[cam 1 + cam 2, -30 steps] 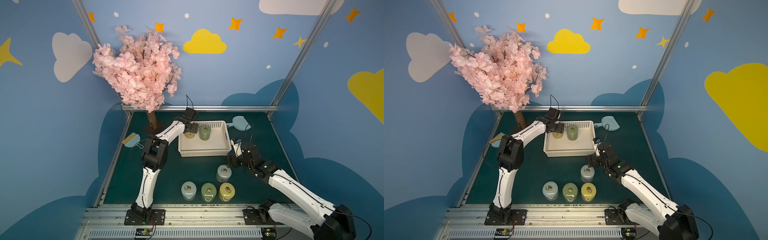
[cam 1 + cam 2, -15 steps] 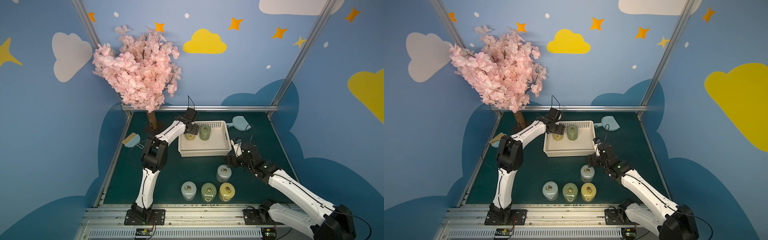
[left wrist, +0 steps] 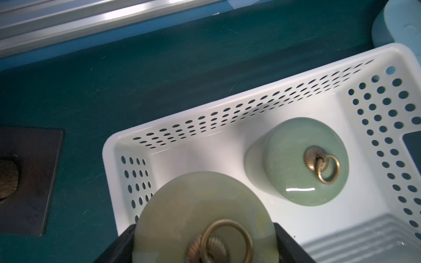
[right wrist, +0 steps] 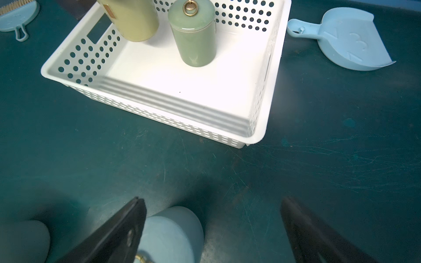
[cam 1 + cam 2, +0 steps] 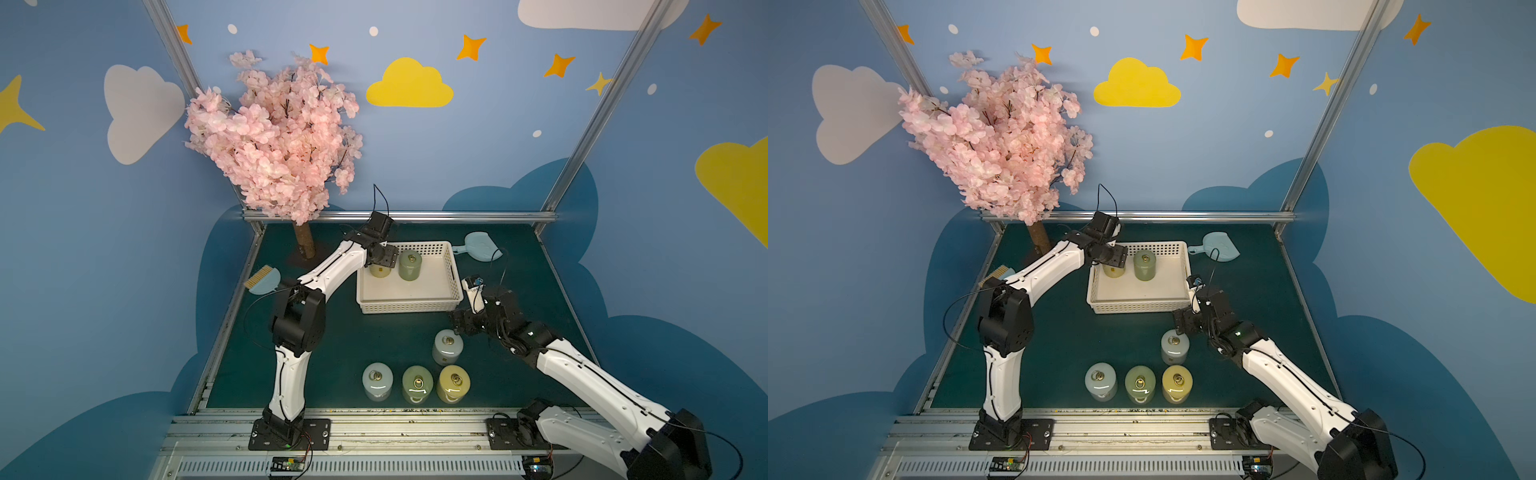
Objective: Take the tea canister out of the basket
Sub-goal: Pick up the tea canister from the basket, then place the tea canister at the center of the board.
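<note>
Tea canister [image 5: 380, 272], a pale yellow-green glazed cylinder with a brass ring on its lid, stands in the far left corner of the shallow white perforated plastic basket [image 5: 409, 308]. The black fingers of the left gripper [image 3: 204, 235] are clamped on both its sides; whether its base has left the basket floor cannot be told. Just beside it, not touching, stands a sage-green glazed canister [image 5: 410, 266]. A clean lift probably means rising straight up until the base clears the rim: the wall and the green neighbour leave little room to swing, and the smooth glaze may slip under a jerk. Only then should it cross the front wall towards the dark green mat [image 5: 332, 353]. Further right, the right gripper [image 4: 213, 201] hangs wide open and empty over a pale blue-grey glazed canister [image 5: 447, 348]. A pale blue plastic dustpan [image 5: 478, 248] lies beyond the basket's far right corner.
</note>
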`<state>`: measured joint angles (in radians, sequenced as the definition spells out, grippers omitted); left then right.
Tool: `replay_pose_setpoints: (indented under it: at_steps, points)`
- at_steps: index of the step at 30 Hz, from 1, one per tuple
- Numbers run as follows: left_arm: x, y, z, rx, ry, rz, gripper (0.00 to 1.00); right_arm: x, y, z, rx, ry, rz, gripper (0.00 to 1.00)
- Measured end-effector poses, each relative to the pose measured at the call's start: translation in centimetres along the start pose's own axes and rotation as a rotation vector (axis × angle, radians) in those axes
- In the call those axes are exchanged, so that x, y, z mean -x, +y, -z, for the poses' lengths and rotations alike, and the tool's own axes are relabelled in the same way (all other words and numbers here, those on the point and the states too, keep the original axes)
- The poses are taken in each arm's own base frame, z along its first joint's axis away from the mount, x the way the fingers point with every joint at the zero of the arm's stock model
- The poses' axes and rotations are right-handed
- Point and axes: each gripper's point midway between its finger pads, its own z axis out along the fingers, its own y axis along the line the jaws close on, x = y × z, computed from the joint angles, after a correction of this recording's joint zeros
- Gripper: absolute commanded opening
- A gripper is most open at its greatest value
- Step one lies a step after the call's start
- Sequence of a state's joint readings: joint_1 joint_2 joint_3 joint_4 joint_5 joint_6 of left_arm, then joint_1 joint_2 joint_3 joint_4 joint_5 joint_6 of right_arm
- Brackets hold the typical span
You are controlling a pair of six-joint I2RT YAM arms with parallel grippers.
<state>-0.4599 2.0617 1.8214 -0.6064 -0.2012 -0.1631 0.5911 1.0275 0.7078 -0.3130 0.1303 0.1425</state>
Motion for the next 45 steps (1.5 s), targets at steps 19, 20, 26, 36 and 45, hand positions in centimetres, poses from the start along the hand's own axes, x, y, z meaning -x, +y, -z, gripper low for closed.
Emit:
replay_pose_setpoints:
  at_steps: [19,20,26,36,45]
  points:
    - [-0.9,-1.1,5.2,-0.023,-0.022,-0.028,0.53,0.1,-0.2,0.3,-0.007,-0.014,-0.009,0.98]
    - [-1.1,-1.2,5.5,-0.027,-0.021,-0.030,0.53,0.1,-0.2,0.3,-0.008,-0.014,-0.010,0.98]
    - [-2.6,-2.1,8.2,-0.062,-0.026,-0.038,0.53,0.1,-0.3,0.2,-0.010,-0.013,-0.011,0.98]
    - [-6.0,-3.7,12.2,-0.115,-0.038,-0.047,0.53,0.0,-0.4,0.2,-0.013,-0.012,-0.011,0.98]
    - [-10.2,-5.9,14.5,-0.173,-0.028,-0.100,0.53,0.2,-0.7,0.5,-0.029,-0.030,-0.015,0.98]
